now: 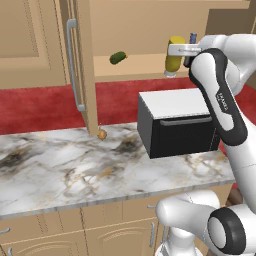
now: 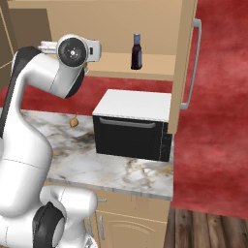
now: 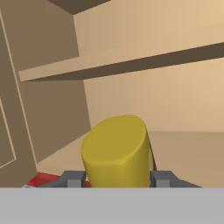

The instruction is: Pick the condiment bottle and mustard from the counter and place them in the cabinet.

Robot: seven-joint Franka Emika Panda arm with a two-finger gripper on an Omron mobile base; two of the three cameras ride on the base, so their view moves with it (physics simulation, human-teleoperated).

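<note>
Yellow mustard (image 1: 175, 54), one, hangs at the cabinet (image 1: 135, 65) shelf edge in our left base view, clamped in the gripper (image 1: 176, 50), long axis vertical, pale cap down; one green pickle-like thing (image 1: 118, 58) further left. Right base view: one condiment bottle (image 2: 137, 52) upright on the shelf, cap up, above one microwave (image 2: 133, 126) on the counter (image 2: 121, 167). Hand view: we see fingers (image 3: 74, 178) pinching the mustard's base.

A microwave (image 1: 177, 125), a green pickle-like thing (image 1: 118, 58), perhaps a nut (image 1: 102, 134).

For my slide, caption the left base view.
Gripper holds the mustard at the open cabinet shelf.
</note>
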